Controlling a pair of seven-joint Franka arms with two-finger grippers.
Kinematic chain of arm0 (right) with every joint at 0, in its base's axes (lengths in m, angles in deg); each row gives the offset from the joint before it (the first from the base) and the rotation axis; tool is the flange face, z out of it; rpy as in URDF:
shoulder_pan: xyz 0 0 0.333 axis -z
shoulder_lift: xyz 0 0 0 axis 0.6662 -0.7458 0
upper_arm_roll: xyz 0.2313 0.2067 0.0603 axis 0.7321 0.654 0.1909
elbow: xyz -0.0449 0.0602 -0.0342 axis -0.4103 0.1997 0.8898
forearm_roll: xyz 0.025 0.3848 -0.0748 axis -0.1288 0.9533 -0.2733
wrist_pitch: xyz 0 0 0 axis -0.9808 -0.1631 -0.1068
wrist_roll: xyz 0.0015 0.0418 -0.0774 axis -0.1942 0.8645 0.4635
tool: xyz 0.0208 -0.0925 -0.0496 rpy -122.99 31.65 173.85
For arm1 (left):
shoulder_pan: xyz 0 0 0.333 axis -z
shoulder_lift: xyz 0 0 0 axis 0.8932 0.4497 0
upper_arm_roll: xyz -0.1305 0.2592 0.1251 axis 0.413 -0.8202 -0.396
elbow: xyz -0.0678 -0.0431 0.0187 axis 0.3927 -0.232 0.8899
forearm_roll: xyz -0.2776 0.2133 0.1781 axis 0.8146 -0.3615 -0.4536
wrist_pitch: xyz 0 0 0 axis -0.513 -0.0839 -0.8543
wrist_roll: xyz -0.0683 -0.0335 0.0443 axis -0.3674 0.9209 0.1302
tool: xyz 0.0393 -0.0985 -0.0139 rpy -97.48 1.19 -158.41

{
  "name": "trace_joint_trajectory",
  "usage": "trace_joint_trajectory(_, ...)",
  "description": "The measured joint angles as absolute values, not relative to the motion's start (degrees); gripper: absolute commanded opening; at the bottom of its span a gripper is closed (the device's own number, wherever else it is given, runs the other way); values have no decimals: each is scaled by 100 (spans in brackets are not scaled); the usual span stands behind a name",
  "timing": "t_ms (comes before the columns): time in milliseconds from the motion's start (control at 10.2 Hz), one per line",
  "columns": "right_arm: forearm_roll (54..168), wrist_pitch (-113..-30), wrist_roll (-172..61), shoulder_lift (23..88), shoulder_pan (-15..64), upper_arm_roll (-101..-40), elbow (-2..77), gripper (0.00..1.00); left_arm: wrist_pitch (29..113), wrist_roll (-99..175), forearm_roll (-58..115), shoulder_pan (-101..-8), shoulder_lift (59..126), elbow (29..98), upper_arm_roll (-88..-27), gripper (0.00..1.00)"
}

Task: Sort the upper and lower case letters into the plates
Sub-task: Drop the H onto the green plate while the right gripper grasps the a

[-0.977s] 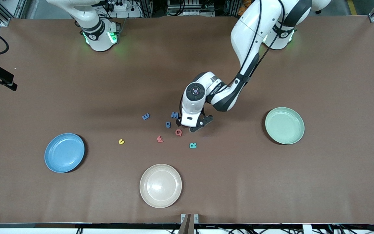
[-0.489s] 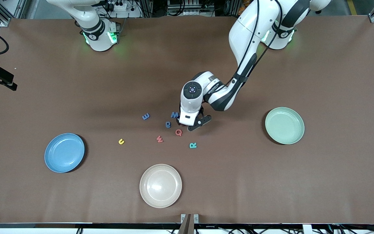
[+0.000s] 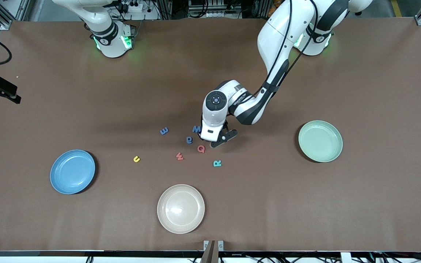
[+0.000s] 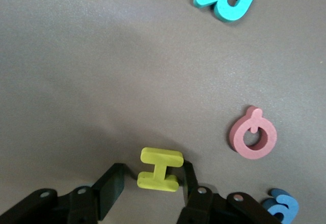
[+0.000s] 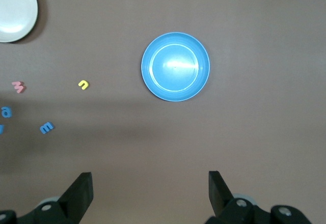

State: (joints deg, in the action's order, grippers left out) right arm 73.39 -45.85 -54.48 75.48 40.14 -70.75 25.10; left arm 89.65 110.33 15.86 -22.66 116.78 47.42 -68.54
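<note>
Item, pick-up step: left gripper (image 4: 153, 180) stood low on the table among the letters, fingers apart around the yellow-green letter I (image 4: 160, 169), neither plainly gripping; right gripper (image 5: 150, 193), spread wide, waited high behind the blue plate (image 5: 175, 66); next judged: close, lift, carry to the mint plate (image 3: 320, 141).

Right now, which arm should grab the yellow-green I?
Left. The left gripper is down at the table with its open fingers either side of the yellow-green I, beside the pink Q. The right gripper waits high behind the blue plate.
</note>
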Motion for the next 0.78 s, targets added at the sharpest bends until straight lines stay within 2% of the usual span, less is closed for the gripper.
trace_joint_trajectory(195, 7343, -4755, -5448, 7053, 3873, -7065, 2529, 100, 8968, 11033, 1586, -2265, 11677, 4725, -6855, 38)
trace_joint_trajectory(391, 7363, -5396, -5453, 6472, 3608, -7058, 2533, 100, 8968, 11035, 1586, -2267, 11675, 4716, -6856, 32)
trace_joint_trajectory(782, 8070, -6130, -6640, 5504, 2806, -7025, 2527, 100, 8972, 11059, 1586, -2347, 11650, 4696, -6896, 29)
